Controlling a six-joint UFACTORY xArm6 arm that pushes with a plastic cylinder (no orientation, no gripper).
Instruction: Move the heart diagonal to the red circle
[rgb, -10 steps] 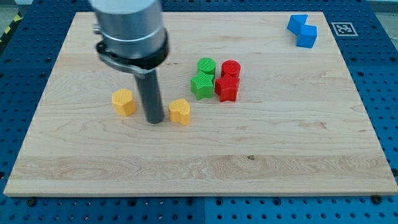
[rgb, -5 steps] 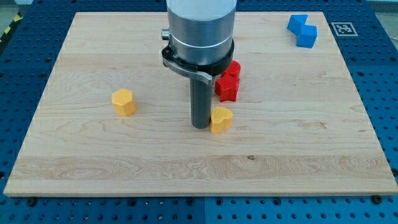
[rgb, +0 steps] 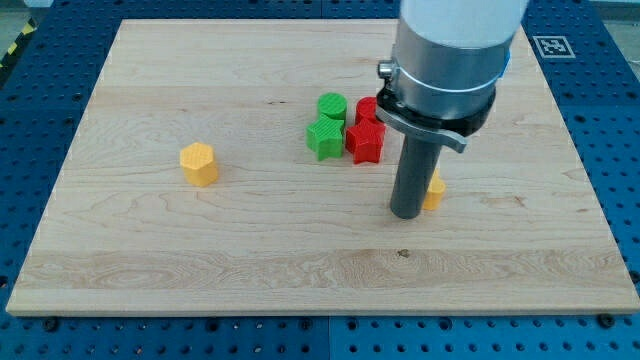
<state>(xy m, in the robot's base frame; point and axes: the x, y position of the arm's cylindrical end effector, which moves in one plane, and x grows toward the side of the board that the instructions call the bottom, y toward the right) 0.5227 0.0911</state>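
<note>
The yellow heart (rgb: 435, 191) lies right of the board's middle, mostly hidden behind my rod. My tip (rgb: 405, 213) rests on the board, touching the heart's left side. The red circle (rgb: 366, 110) stands up and to the left of the heart, partly hidden by the arm. A red star (rgb: 364, 143) sits just below the red circle.
A green circle (rgb: 331, 106) and a green star (rgb: 324, 138) sit left of the red blocks. A yellow hexagon (rgb: 199, 164) lies at the view's left. The blue blocks at the top right are almost wholly hidden behind the arm.
My tip has swept to the view's right, pushing the yellow heart from left of the board's middle to below and right of the red blocks.
</note>
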